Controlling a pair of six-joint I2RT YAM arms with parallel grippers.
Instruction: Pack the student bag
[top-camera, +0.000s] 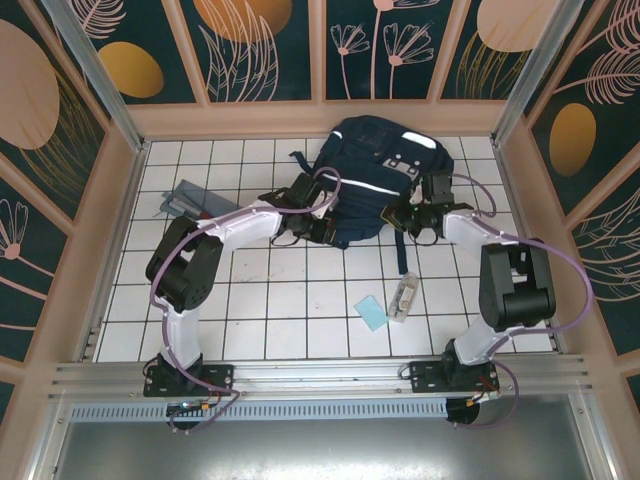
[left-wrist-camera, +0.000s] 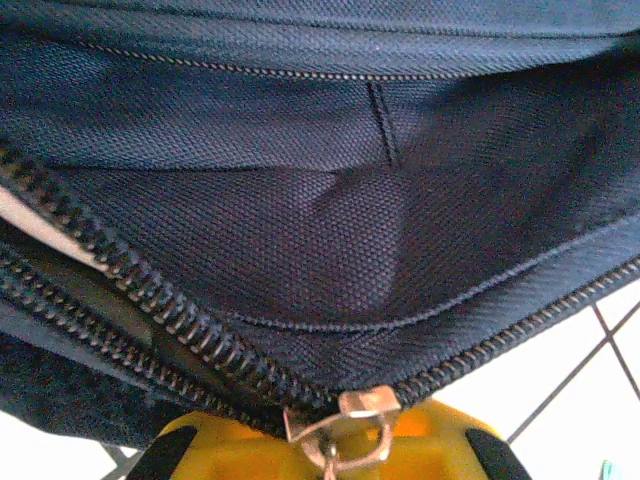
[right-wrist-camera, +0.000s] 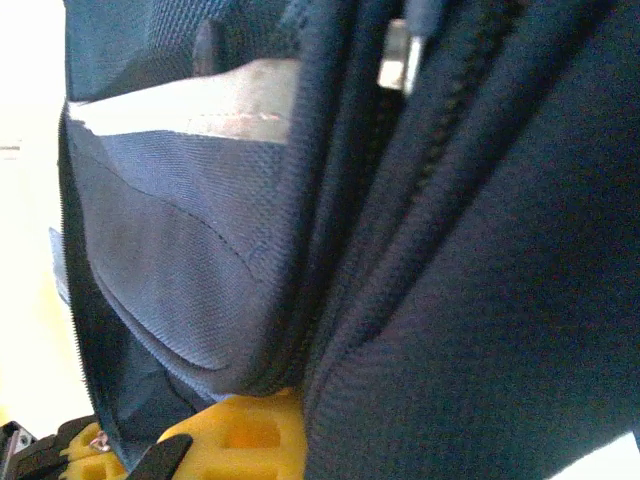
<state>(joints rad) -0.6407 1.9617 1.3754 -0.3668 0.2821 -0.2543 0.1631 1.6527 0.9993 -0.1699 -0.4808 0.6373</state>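
The student bag lies at the middle of the table's far edge. A pouch lies left of it, near the left edge. Closer to the near edge, right of the middle, a card lies just left of a packet. The left gripper is at the bag's near left side, the right gripper at its near right.

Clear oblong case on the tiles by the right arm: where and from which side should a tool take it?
Probably across its narrow middle, straight down from above: the clear case lies flat with its long axis running near to far, so its long sides offer the pinch. The blue card lies close on its left.
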